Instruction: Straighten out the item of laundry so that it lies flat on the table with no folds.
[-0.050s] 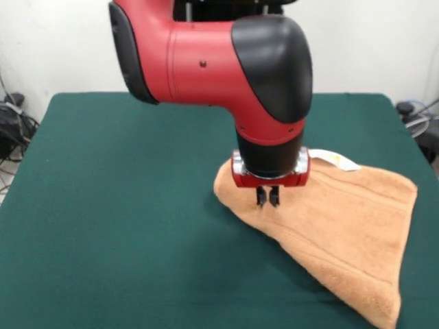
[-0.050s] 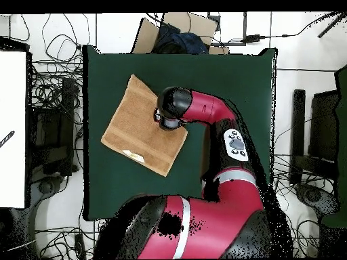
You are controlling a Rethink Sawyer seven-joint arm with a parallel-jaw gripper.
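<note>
Towel (image 1: 343, 219) on counter (image 1: 123, 205), toward one side, lying skewed; label (image 1: 334, 159) at far edge. Looks mostly spread, near edge thick, maybe doubled. Pincer (image 1: 267, 197) at towel's corner region, tips close together, towel held. Terry likely soft, light, limp; drags easily. Best hold: corner or border band.

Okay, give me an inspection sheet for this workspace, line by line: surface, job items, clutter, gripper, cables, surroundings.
Surface: dark green table, bare apart from the towel.
Job's things: orange-brown towel lies near one table edge, one edge looking doubled over; its white label shows.
Clutter: nothing seen on the table.
Grippers: gripper is at the towel's corner, fingers close together, towel pinched between them.
Cables: many tangled cables on the floor round the table.
Surroundings: cardboard box beyond one table edge; white wall behind.
</note>
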